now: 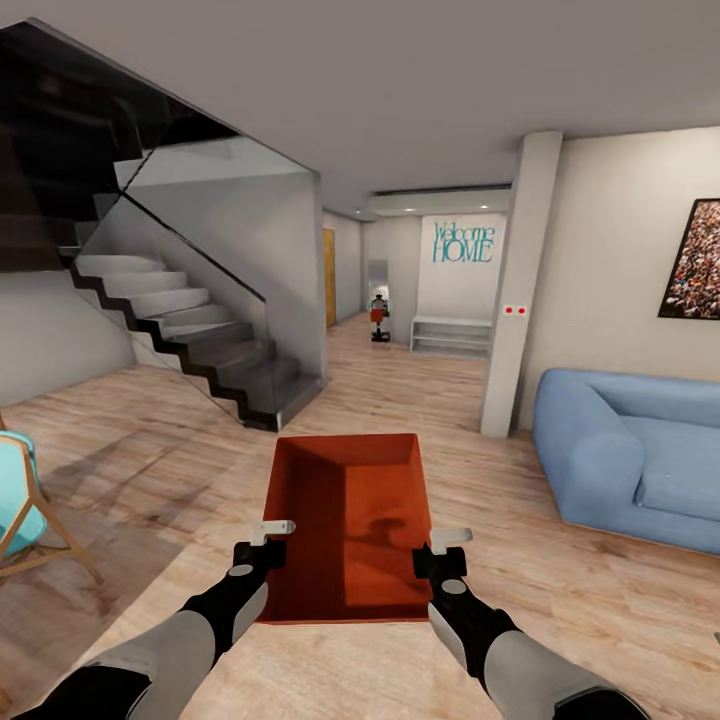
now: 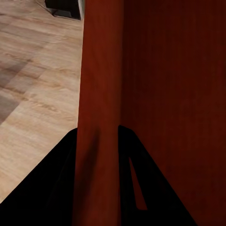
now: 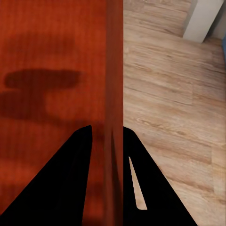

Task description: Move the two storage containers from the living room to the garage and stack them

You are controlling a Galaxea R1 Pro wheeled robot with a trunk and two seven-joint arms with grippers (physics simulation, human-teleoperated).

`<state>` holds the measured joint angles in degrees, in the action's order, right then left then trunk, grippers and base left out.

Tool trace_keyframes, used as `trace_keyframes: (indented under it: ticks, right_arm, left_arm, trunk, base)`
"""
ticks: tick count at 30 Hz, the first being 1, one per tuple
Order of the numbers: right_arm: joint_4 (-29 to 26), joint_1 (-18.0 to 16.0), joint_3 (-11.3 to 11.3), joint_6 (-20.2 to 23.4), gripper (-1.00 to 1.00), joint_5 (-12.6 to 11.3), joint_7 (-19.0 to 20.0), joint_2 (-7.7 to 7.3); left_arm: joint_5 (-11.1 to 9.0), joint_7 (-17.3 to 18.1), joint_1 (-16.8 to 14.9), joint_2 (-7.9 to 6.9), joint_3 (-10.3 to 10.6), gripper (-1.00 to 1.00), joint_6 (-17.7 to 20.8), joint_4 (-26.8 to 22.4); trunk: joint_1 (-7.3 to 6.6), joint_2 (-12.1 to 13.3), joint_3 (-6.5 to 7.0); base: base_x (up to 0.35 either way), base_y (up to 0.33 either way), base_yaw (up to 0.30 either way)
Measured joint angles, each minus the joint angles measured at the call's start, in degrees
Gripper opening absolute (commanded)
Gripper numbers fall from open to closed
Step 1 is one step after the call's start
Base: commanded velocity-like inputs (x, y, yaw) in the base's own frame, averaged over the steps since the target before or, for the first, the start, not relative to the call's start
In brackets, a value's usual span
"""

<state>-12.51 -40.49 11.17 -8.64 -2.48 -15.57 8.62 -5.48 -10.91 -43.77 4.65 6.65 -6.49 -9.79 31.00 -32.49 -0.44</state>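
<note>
The orange-red storage container [image 1: 350, 525] hangs between both arms, its long axis pointing ahead toward the hallway. The left gripper [image 1: 268, 540] pinches the left side wall, one finger inside and one outside; the right gripper [image 1: 445, 550] clamps the right wall likewise. Below lies the pale wood-plank floor [image 1: 180, 430] of the living room, with a staircase [image 1: 190, 330] to the left and a blue sofa [image 1: 630, 455] to the right.
</note>
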Motion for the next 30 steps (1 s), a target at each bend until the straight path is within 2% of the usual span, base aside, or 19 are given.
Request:
trace_keyframes:
  ticks: [11,23,30]
  right_arm:
    - [0.0,0.0,-0.1,0.3,-1.00,0.1,-0.1,0.11]
    - [0.0,0.0,0.0,0.4,-1.00,0.0,-0.2,0.15]
    - [0.0,0.0,-0.4,0.1,-1.00,0.0,1.3,-0.82]
  left_arm:
    - [0.0,0.2,0.0,-0.12,0.0,-1.00,0.3,0.0]
    - [-0.2,0.3,0.0,-0.17,0.0,-1.00,0.4,0.1]
    - [0.2,-1.2,0.0,0.85,0.1,-1.00,0.2,0.0]
  trunk:
    - [0.00,0.0,0.00]
    - [0.00,0.0,0.00]
    - [0.00,0.0,0.00]
  base:
    - [0.317,0.000,-0.007]
    - [0.318,0.000,-0.250]
    - [0.321,0.000,-0.043]
